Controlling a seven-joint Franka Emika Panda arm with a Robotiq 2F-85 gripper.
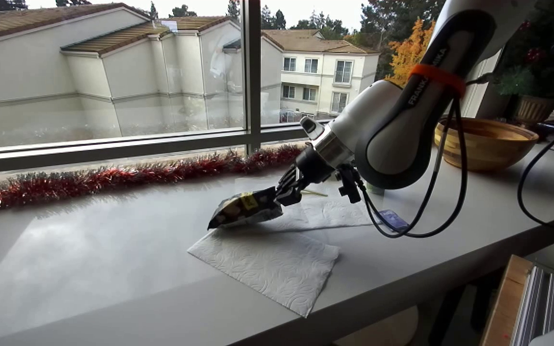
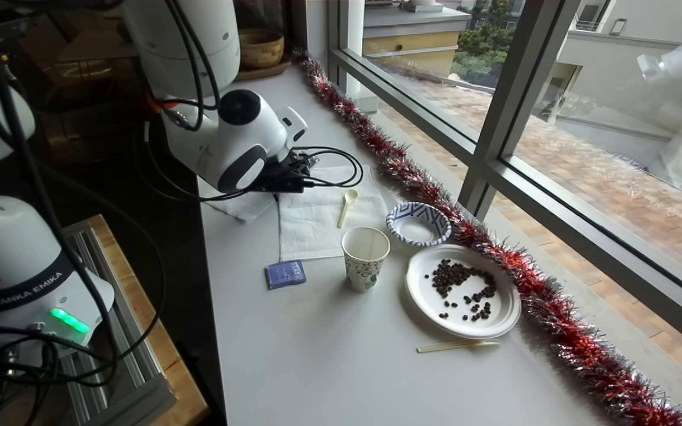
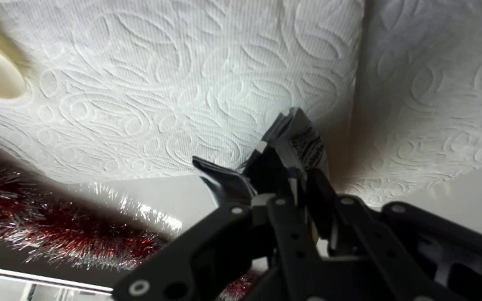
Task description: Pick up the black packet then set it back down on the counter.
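We find the black packet over the counter, tilted, its higher end at the gripper and its opposite tip low by the corner of a white napkin; whether that tip touches anything, we cannot tell. Jaws narrow, pinching the packet's end; in the wrist view we note crinkled silver-and-dark edges sticking out past the fingers. A second napkin lies just beside the first, a pale spoon on it. Further out, in an exterior view, we record a small blue packet, a patterned paper cup, a blue-and-white bowl and a white plate bearing small dark brown pieces, with a thin pale stick near its rim. Red and silver tinsel runs below the window frame; a wooden bowl stands well apart, seen in both exterior views
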